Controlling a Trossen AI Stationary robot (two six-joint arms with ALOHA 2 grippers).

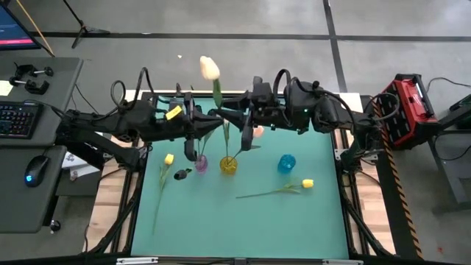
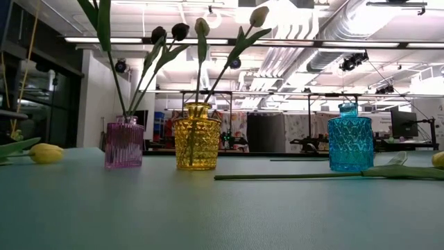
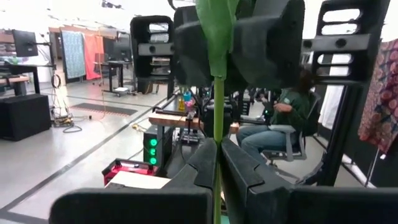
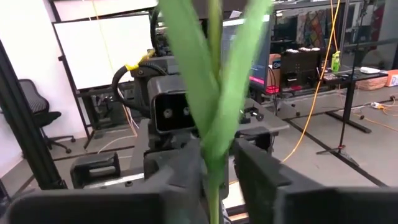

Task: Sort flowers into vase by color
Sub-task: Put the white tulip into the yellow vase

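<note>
Yellow tulip (image 1: 307,183) lying on the green table (image 1: 250,221), purple vase (image 1: 201,163), yellow vase (image 1: 229,165), blue vase (image 1: 286,163), above them left gripper (image 3: 217,163) clamped on and right gripper (image 4: 217,171) closing on one white tulip (image 1: 210,68) held upright

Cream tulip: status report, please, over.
Left end effector shut and right end effector closing on cream tulip stem, above the vases. Pink vase holds black flowers. Nothing blocking.

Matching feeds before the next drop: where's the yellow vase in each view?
High view: yellow vase, middle of three vases.
Low view: left of centre.
Left wrist view: not in it.
Right wrist view: not in it.
Shared landmark: blue vase, on its right in both.
</note>
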